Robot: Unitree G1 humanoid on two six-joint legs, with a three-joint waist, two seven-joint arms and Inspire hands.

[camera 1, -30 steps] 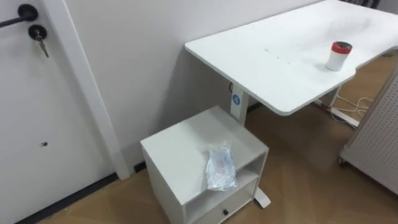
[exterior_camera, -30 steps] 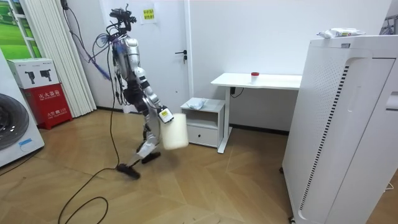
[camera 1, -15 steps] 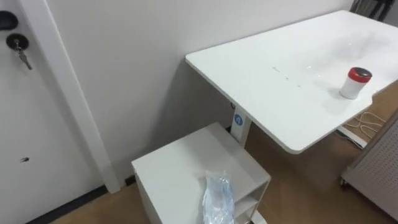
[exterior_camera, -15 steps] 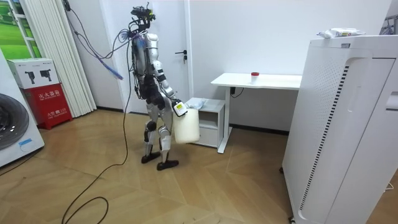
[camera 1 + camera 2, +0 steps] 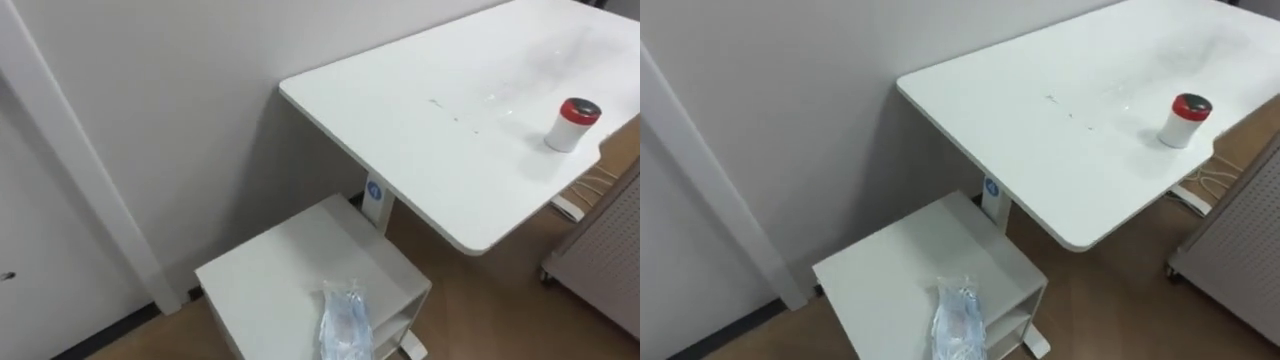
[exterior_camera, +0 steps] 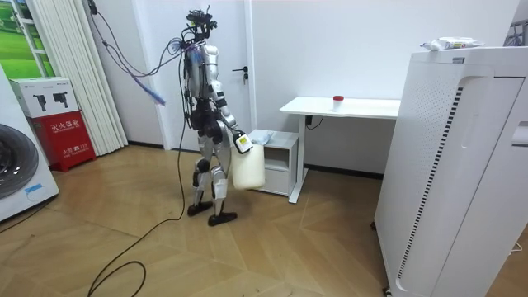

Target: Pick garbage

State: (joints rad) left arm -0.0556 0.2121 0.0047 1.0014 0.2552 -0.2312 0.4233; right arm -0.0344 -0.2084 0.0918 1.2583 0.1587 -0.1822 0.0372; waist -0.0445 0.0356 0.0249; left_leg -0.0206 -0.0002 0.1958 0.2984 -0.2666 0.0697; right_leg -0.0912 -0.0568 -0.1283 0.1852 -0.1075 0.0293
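Observation:
A crumpled clear plastic bag point(image 5: 345, 318) lies on top of a low white cabinet point(image 5: 265, 285), near its front edge; it also shows as the plastic bag point(image 5: 958, 318) and the pale bag point(image 6: 260, 136). A small white can with a red lid point(image 5: 572, 124) stands on the white desk point(image 5: 420, 130) to the right. In the room view I stand upright just left of the cabinet point(image 6: 276, 157). My right hand point(image 6: 238, 142) hangs at my side, shut on a white bin point(image 6: 247, 167).
A white door frame point(image 5: 70, 170) runs down the wall on the left. A perforated white panel point(image 5: 610, 260) stands at the right edge, with cables on the wooden floor beyond the desk. In the room view a tall white appliance point(image 6: 462, 165) fills the right side.
I have walked toward the cabinet with the bin and now stand beside it. The eye view has shifted; the door lock has left the picture.

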